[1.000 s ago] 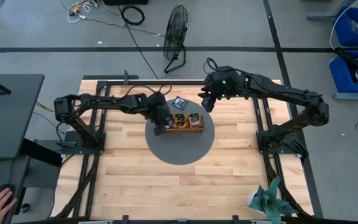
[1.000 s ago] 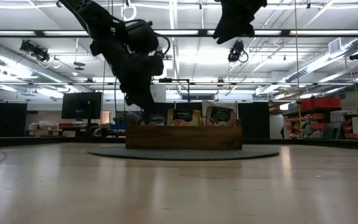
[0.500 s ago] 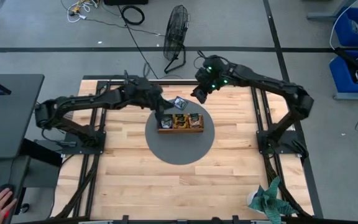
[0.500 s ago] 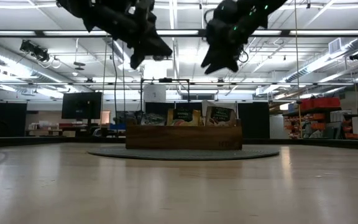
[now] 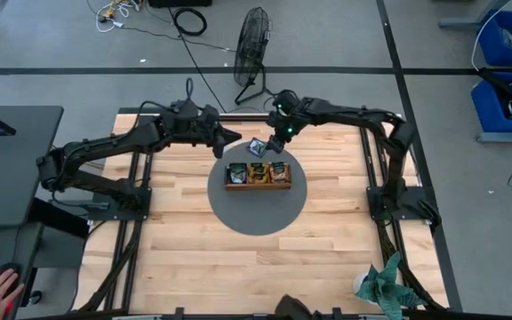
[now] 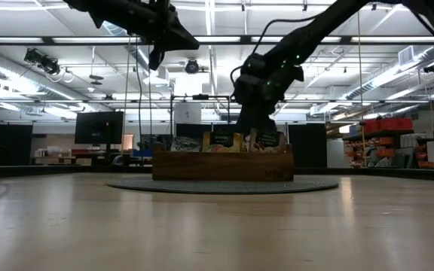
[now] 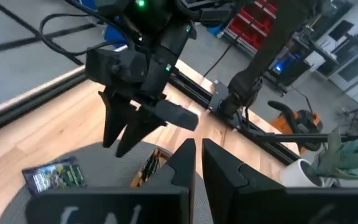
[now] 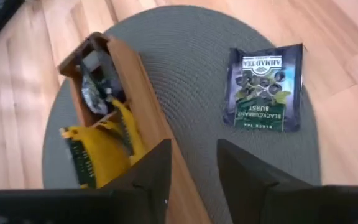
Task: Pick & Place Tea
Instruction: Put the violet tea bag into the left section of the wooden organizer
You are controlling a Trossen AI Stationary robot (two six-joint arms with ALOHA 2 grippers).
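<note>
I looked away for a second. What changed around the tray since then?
The left hand lifted out of the brown wooden compartment tray and pulled back, shut and empty. The right hand swung in and lowered toward the dark blue tea sachet lying on the round grey mat, fingers apart. Tray, mat and sachet stayed put.

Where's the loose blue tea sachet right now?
High view: the blue tea sachet lies flat on the grey round mat, just behind the wooden tray, left of the right gripper.
</note>
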